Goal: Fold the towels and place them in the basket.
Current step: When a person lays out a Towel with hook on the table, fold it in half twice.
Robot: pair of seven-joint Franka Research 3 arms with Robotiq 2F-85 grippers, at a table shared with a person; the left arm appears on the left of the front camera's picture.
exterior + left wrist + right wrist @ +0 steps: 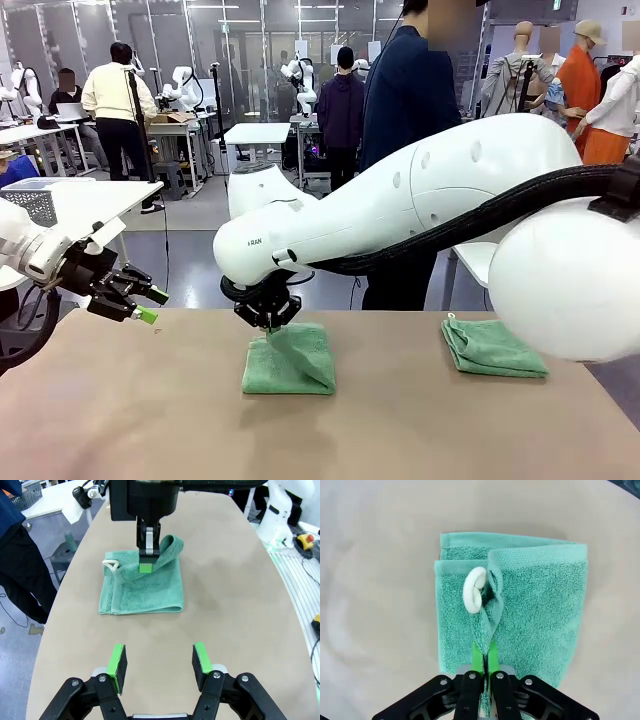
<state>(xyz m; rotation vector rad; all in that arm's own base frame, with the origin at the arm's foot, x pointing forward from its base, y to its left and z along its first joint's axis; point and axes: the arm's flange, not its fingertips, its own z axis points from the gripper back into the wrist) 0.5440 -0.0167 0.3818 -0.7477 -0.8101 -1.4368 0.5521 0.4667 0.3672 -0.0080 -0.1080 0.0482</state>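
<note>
A smooth beige tabletop (120, 420) fills the foreground. Beyond it lies a grey floor (195, 255) with white worktables (257, 133). Glass partition walls (250, 40) line the back, and people stand at the tables.

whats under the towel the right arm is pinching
Bare table shows around the folded towel, which lies on it. The right tool lifts only a corner; anything beneath the towel is covered.

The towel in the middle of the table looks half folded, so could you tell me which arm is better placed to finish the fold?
Probably the right: the right gripper is shut on the middle towel, while the left gripper hangs open, apart.
</note>
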